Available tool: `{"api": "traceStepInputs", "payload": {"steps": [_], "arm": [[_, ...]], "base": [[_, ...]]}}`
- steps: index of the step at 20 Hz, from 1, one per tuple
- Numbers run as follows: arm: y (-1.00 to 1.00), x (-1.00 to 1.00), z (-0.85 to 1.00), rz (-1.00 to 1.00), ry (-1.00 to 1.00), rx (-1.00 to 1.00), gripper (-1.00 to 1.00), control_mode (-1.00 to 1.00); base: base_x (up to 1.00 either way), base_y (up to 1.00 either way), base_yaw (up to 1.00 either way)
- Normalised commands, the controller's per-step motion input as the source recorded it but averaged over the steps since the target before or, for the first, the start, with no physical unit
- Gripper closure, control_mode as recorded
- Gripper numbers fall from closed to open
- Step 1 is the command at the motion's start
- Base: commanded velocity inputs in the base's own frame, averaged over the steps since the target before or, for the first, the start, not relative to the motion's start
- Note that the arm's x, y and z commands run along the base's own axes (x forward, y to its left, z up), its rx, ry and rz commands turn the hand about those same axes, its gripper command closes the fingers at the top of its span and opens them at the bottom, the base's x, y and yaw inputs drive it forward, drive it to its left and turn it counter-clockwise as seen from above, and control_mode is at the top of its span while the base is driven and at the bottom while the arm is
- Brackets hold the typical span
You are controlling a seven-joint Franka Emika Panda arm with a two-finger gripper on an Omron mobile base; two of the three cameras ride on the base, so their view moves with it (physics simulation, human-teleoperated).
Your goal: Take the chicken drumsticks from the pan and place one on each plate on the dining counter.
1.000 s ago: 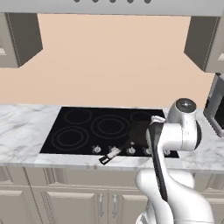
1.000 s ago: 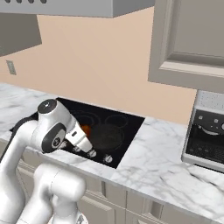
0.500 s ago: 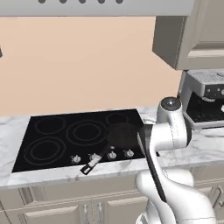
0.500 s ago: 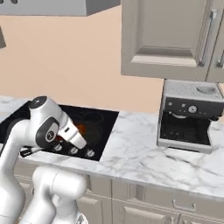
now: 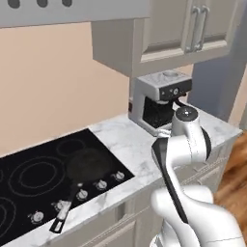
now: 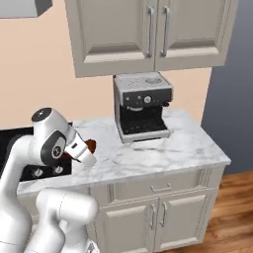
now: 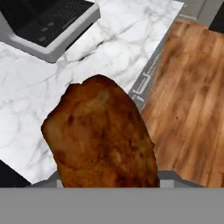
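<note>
Gripper (image 6: 90,148) at left centre of the right base frame, clenched on one chicken drumstick (image 6: 90,145) — a reddish-brown nub shows at the tip of the hand, above the marble counter (image 6: 163,148) that carries the cooktop. In the hand frame the drumstick (image 7: 103,138) takes up the centre and lower middle; finger tips hidden behind the meat. Its long axis runs from lower right to upper left of that frame, roughly along the line the hand looks down, thick end nearest the camera as far as I can tell.

Pan (image 5: 88,166) sits on the black cooktop (image 5: 29,181), left centre of the left base frame, handle pointing toward the lower left. It looks dark and bare from here — cannot tell whether a second drumstick remains inside.

Key relation: the piece is already in the grip, so the target is what counts. No plate or dining counter appears in these frames; ahead lie the coffee machine (image 6: 142,106), the counter's end, then wood floor (image 7: 192,96) at the right of the hand frame.

Counts: drumsticks seen, one. Pans, one. Coffee machines, one. Arms, one.

Judgement: mid-carry; next move calls for travel to a plate.
</note>
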Motion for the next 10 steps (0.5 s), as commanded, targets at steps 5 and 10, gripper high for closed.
{"api": "traceStepInputs", "payload": {"steps": [5,10], "arm": [[0.0,0.0,0.0,0.0,0.0,0.0,1.0,1.0],[0.0,0.0,0.0,0.0,0.0,0.0,1.0,1.0]], "base": [[0.0,-0.33,-0.77],[0.09,-0.18,-0.86]]}}
